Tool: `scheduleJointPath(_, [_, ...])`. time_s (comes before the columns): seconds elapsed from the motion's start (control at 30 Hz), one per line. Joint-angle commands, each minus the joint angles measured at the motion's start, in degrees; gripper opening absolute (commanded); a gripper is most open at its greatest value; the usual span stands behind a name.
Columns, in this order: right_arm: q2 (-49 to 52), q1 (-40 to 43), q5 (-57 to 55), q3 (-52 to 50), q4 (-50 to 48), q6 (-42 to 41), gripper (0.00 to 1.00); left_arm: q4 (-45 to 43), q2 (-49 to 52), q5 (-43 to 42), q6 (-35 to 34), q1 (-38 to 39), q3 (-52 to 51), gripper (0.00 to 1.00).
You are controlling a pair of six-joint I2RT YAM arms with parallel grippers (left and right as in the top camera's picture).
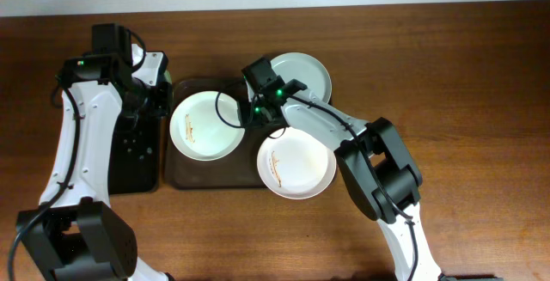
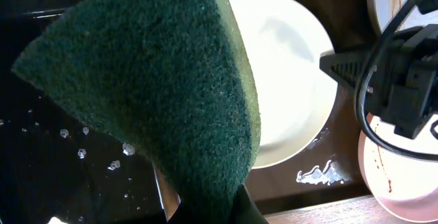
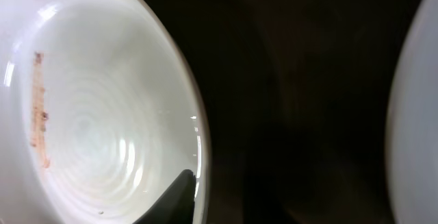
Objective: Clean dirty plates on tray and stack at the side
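Green sponge (image 2: 150, 94), clenched in the left hand (image 1: 155, 100), hangs at the tray's (image 1: 185, 174) left rim. Three plates (image 1: 204, 125) crowd the tray; the right hand (image 1: 256, 113) sits between them, grip unclear.

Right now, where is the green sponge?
Left wrist view: the green sponge hangs close to the camera, above the black tray, left of a white plate.
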State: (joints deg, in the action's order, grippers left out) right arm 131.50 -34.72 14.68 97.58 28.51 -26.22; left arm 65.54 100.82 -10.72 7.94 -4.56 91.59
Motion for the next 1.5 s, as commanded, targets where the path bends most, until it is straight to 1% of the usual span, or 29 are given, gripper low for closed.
scheduleJointPath(0.0, [1.42,-0.59,0.0,0.72,0.2,-0.92,0.04,-1.09,-0.39,-0.46,1.16,0.87,-3.69,0.01])
scheduleJointPath(0.2, [1.42,-0.57,0.11,0.72,0.79,-0.9,0.04,-5.16,-0.37,-0.44,0.63,6.97,-12.55,0.01])
scheduleJointPath(0.33, [1.42,-0.52,0.59,0.72,0.35,-0.9,0.04,-8.11,-0.37,-0.48,-4.96,7.02,-19.08,0.01])
scheduleJointPath(0.43, [1.42,-0.52,1.42,0.72,-0.04,-0.9,0.04,-13.29,-0.37,-1.62,-8.87,7.04,-25.22,0.01])
scheduleJointPath(0.53, [1.42,-0.52,1.64,0.74,-0.04,-0.9,0.04,-18.25,-0.37,-6.1,-20.83,7.04,-29.42,0.01])
scheduleJointPath(0.6, [1.42,-0.52,1.64,0.72,-0.02,-0.9,0.04,-19.06,-0.26,-6.19,-26.84,7.04,-30.67,0.01])
scheduleJointPath(0.63, [1.42,-0.52,1.64,0.74,-0.02,-0.9,0.04,-19.21,-0.22,-6.23,-31.45,7.04,-31.02,0.01])
scheduleJointPath(0.67, [1.42,-0.52,1.66,0.74,-0.02,-0.9,0.04,-20.61,-0.22,-6.21,-32.15,7.02,-31.21,0.01])
scheduleJointPath(0.7, [1.42,-0.52,1.9,0.74,0.07,-0.9,0.04,-22.84,-0.2,-6.01,-32.17,7.02,-31.3,0.01])
scheduleJointPath(0.73, [1.42,-0.52,2.6,0.74,0.17,-0.87,0.04,-28.15,0.02,-6.01,-32.83,7.02,-31.3,0.01])
scheduleJointPath(0.8, [1.42,-0.52,2.71,0.72,0.2,-0.87,0.04,-34.88,0.68,-5.66,-33.42,7.02,-31.3,0.01])
scheduleJointPath(0.87, [1.42,-0.52,2.71,0.72,0.17,-0.87,0.04,-39.1,2.16,-4.07,-33.44,7.02,-31.3,0.01])
scheduleJointPath(0.93, [1.42,-0.52,2.69,0.72,0.17,-0.87,0.04,-36.83,4.28,-5.35,-34.14,7.15,-31.34,0.01])
scheduleJointPath(1.0, [1.42,-0.52,2.71,0.74,0.17,-0.87,0.04,-26.69,5.22,-13.05,-34.25,7.19,-31.34,0.01])
scheduleJointPath(1.03, [1.42,-0.52,2.71,0.74,0.17,-0.87,0.04,-23.04,5.22,-15.32,-34.23,7.19,-31.34,0.01])
scheduleJointPath(1.1, [1.42,-0.52,2.75,0.74,0.2,-0.87,0.04,-17.14,5.2,-16.98,-34.12,7.17,-31.34,0.01])
scheduleJointPath(1.13, [1.42,-0.52,2.95,0.74,0.17,-0.87,0.04,-16.35,5.2,-17.92,-33.38,7.17,-31.34,0.01])
scheduleJointPath(1.17, [1.42,-0.52,2.93,0.74,0.17,-0.87,0.04,-18.64,5.2,-16.48,-32.3,7.13,-31.28,0.01])
scheduleJointPath(1.2, [1.42,-0.52,2.93,0.74,0.24,-0.87,0.04,-22.08,5.2,-5.68,-32.35,7.13,-31.28,0.01])
scheduleJointPath(1.23, [1.42,-0.52,2.91,0.74,0.59,-0.87,0.04,-22.62,5.2,12.92,-34.23,7.13,-31.3,0.01])
scheduleJointPath(1.3, [1.42,-0.52,2.91,0.74,0.57,-0.87,0.04,-21.92,5.2,18.75,-34.25,7.13,-31.3,0.01])
scheduleJointPath(1.33, [1.42,-0.52,2.91,0.74,0.57,-0.87,0.04,-21.09,5.2,18.71,-34.23,7.02,-31.3,0.01])
scheduleJointPath(1.37, [1.42,-0.52,2.89,0.74,0.57,-0.87,0.04,-20.65,5.2,18.4,-34.01,7.06,-31.28,0.06])
scheduleJointPath(1.4, [1.42,-0.52,2.91,0.74,0.57,-0.87,0.04,-20.46,5.2,17.68,-33.99,7.08,-31.19,0.22])
scheduleJointPath(1.43, [1.42,-0.52,2.91,0.72,0.57,-0.87,0.04,-19.98,5.2,16.04,-33.27,7.04,-30.67,0.35])
scheduleJointPath(1.47, [1.42,-0.52,2.91,0.74,0.57,-0.87,0.04,-19.5,5.18,14.36,-31.1,7.02,-29.75,0.56])
